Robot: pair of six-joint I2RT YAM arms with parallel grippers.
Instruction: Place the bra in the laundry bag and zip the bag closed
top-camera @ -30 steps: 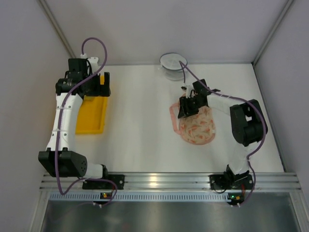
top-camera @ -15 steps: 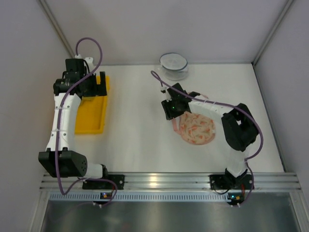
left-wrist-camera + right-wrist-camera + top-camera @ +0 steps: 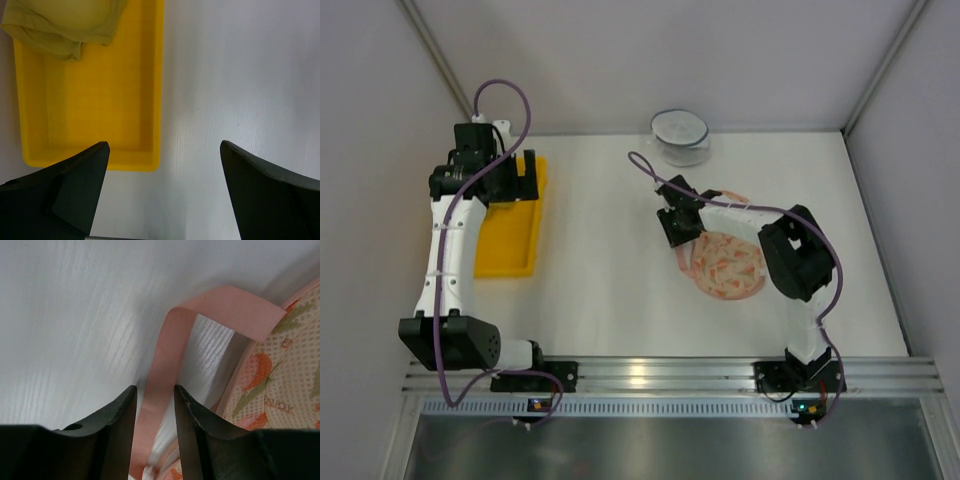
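The laundry bag lies on the white table right of centre; its printed mesh also shows in the right wrist view. Its pink strap loops out to the left. My right gripper is low at the bag's left edge. In its own view the jaws stand narrowly apart with the strap running between them. The bra lies bunched at the far end of the yellow tray. My left gripper hangs open and empty above the tray's right rim.
A clear round bowl stands at the back of the table, behind the bag. The yellow tray sits at the left. Grey walls close in the table on three sides.
My right gripper moved from over the bag to its left edge and came down at the strap. The right arm folded in closer. The left arm barely moved.
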